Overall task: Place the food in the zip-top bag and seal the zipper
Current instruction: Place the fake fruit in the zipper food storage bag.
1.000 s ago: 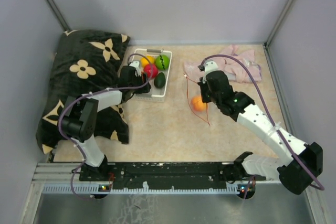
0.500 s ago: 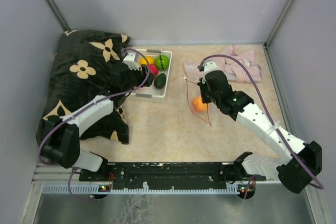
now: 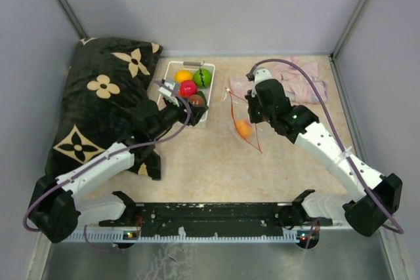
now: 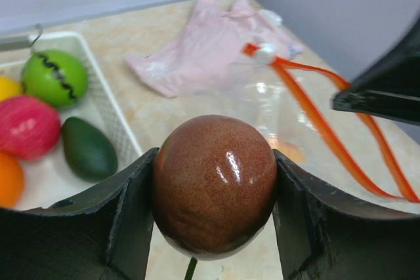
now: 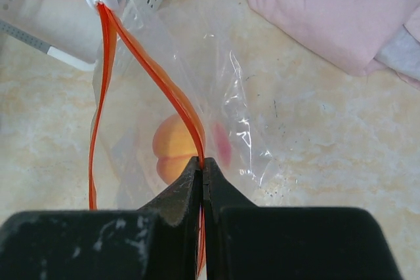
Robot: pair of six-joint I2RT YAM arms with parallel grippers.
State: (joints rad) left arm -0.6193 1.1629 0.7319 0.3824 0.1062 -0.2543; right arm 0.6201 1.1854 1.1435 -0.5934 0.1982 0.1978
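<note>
The left gripper [image 3: 189,103], jaws spread wide, clamps a brown toy fruit [image 4: 214,185] between its fingers over the near right corner of the white slotted basket [image 4: 113,113]. In the basket lie the bright green piece [image 4: 56,77], red piece [image 4: 26,126], dark green piece [image 4: 88,149], yellow piece [image 4: 6,87] and orange piece [image 4: 6,178]. Just right of the basket, the right gripper [image 5: 202,178], jaws fully closed, pinches the red-orange zipper [image 5: 161,86] of the clear zip-top bag [image 5: 226,113], whose mouth gapes, with a peach piece [image 5: 170,149] inside.
</note>
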